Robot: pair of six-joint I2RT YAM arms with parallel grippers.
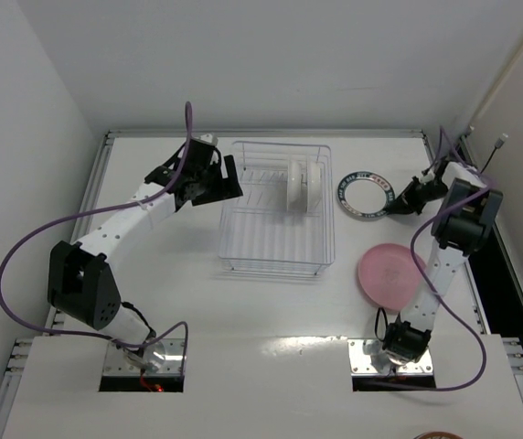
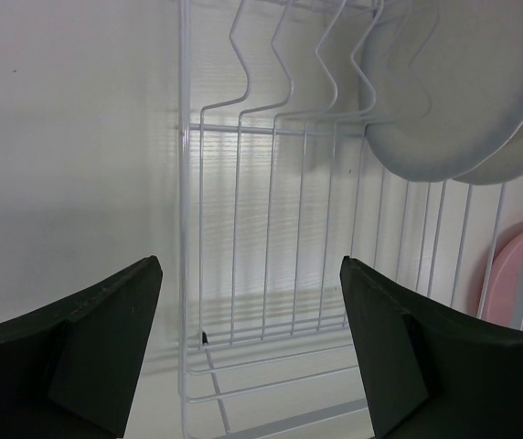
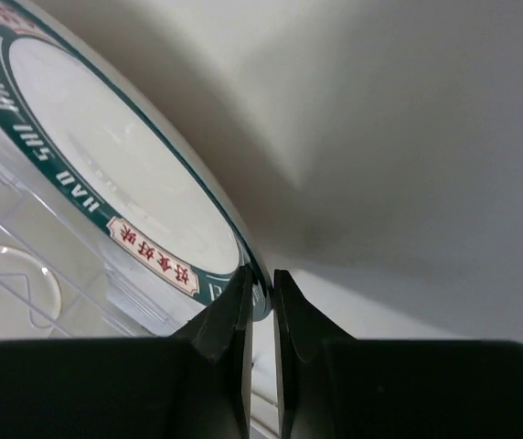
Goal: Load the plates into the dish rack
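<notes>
The dish rack (image 1: 278, 206) of thin white wire stands mid-table. Two white plates stand upright in its slots; they also show in the left wrist view (image 2: 453, 101). The teal-rimmed white plate (image 1: 365, 197) lies right of the rack. My right gripper (image 1: 392, 203) is shut on its right rim, and the right wrist view shows the gripper (image 3: 261, 279) pinching the teal band of this plate (image 3: 106, 155). The pink plate (image 1: 389, 273) lies flat at front right. My left gripper (image 1: 229, 178) is open and empty at the rack's left side (image 2: 250, 265).
White walls enclose the table on the left, back and right. A purple cable loops from each arm. The rack's wire dividers (image 2: 271, 101) fill the left wrist view, with the pink plate (image 2: 517, 274) seen through them.
</notes>
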